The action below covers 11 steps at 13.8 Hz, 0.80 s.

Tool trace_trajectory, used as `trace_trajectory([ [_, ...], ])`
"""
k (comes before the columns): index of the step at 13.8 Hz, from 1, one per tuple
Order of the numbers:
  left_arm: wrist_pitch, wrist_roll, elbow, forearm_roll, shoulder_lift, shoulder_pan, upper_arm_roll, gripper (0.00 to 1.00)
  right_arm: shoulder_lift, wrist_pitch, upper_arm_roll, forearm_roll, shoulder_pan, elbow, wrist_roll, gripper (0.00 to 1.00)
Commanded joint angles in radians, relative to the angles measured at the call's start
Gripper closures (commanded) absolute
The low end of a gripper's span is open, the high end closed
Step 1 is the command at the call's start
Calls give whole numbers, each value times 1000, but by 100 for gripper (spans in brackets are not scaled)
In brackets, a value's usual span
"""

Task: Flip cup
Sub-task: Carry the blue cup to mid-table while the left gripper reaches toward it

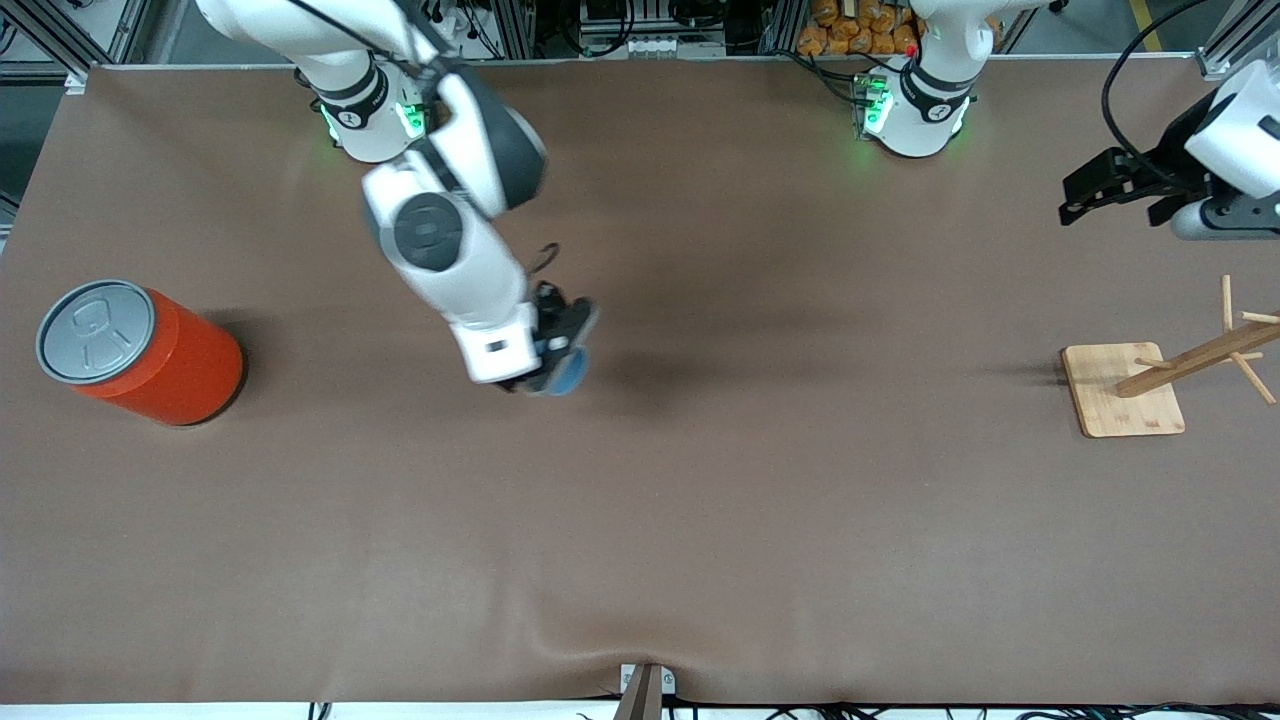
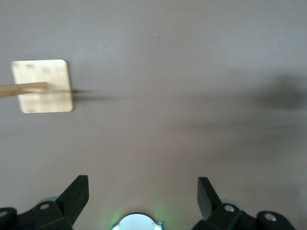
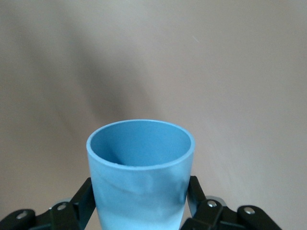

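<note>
Between the jaws of the right gripper (image 3: 140, 203), over the middle of the brown worktop (image 1: 700, 520): the cup (image 3: 140, 177), light blue, tapered, clamped on its two sides, jaws closed firmly against its wall. Long axis running crosswise to the line of the fingers; open mouth pointing out sideways, turned partly to the wrist camera, rim round and whole in the right wrist view, blue inside plainly seen. Narrow base end out of sight past the lower edge of that view. From the front camera, only a blue patch of the cup (image 1: 566, 376) showing past the right gripper (image 1: 560, 350), lifted clear of the worktop, with its shadow spread on the cloth beside it.

Over the left arm's end of the worktop: left gripper (image 1: 1085, 195), up in the air, waiting, jaws spread as wide as they go and holding nothing. In the left wrist view, both black fingers (image 2: 74, 196) standing well apart, bare cloth between them. Ahead of those jaws, a wooden rack (image 1: 1160, 385) with a square bamboo base and a slanted post with pegs.

Well apart from both sets of jaws, at the right arm's end: large orange can (image 1: 140, 350) with a grey pull-tab lid, standing upright.
</note>
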Motion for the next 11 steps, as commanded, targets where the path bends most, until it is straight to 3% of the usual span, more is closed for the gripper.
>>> trace_trajectory([
  [1, 48, 4, -72, -72, 0, 2, -3, 0, 114, 112, -16, -91, 118, 53, -37, 100],
  [5, 152, 0, -199, -209, 3, -1, -15, 0, 187, 168, -18, -211, 178, 52, -31, 100],
  [8, 228, 9, -278, -333, 18, -1, -15, 0, 239, 237, -19, -239, 210, 49, -30, 100],
  [11, 280, 21, -307, -462, 107, 4, -17, 0, 282, 245, -24, -271, 246, 52, 7, 100],
])
